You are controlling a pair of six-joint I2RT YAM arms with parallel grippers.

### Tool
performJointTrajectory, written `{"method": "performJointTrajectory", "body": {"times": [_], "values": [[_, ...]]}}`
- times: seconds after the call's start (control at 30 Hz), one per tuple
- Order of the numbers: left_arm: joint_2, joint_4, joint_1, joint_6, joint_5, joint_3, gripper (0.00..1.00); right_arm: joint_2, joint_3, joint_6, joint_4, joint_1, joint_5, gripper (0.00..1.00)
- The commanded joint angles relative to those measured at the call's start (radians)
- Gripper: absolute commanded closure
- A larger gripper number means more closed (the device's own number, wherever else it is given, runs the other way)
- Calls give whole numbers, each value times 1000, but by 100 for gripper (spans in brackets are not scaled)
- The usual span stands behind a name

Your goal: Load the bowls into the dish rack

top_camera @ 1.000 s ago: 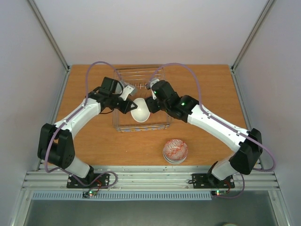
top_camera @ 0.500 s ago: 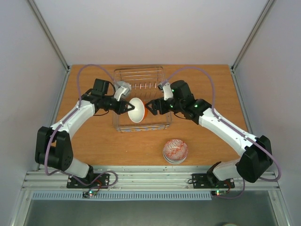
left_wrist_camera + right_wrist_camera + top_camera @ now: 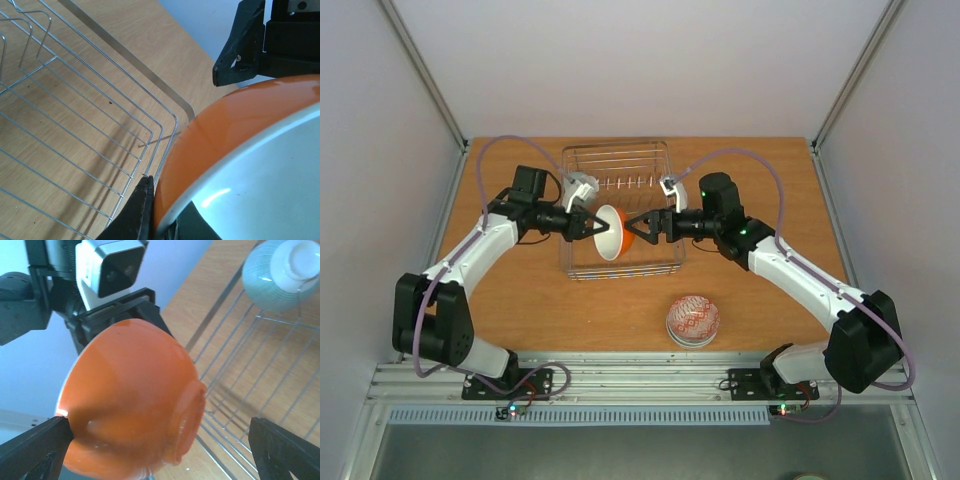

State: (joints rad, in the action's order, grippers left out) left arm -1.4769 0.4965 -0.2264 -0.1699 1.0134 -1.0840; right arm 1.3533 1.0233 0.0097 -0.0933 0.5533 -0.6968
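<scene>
Moved: right gripper has opened wider, and the orange bowl has tipped from mouth-up onto its edge.
Top view: left gripper pinches the bowl's rim above the dish rack, probably to slot it upright between the wires. The right gripper is spread, just beside the bowl's underside. Patterned bowls wait stacked outside the rack.
Left wrist: one finger is pressed at the rim, with rack wires below.
Right wrist: fingers are wide apart, holding nothing; a blue-green bowl is already racked.
Surroundings: wooden table, plain pale walls.
</scene>
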Motion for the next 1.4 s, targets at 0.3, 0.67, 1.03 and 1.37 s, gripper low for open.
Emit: {"method": "performJointTrajectory", "body": {"times": [0.3, 0.67, 1.03, 1.37], "values": [[25, -81, -2, 18, -24, 9, 100, -11, -37, 90, 161, 7, -153, 2], [46, -82, -1, 15, 14, 11, 100, 12, -40, 52, 78, 17, -104, 2], [45, -80, 0, 11, 19, 12, 100, 50, -38, 55, 87, 31, -96, 2], [35, -78, -1, 10, 18, 13, 99, 92, 14, 52, 122, 71, -98, 2]]}}
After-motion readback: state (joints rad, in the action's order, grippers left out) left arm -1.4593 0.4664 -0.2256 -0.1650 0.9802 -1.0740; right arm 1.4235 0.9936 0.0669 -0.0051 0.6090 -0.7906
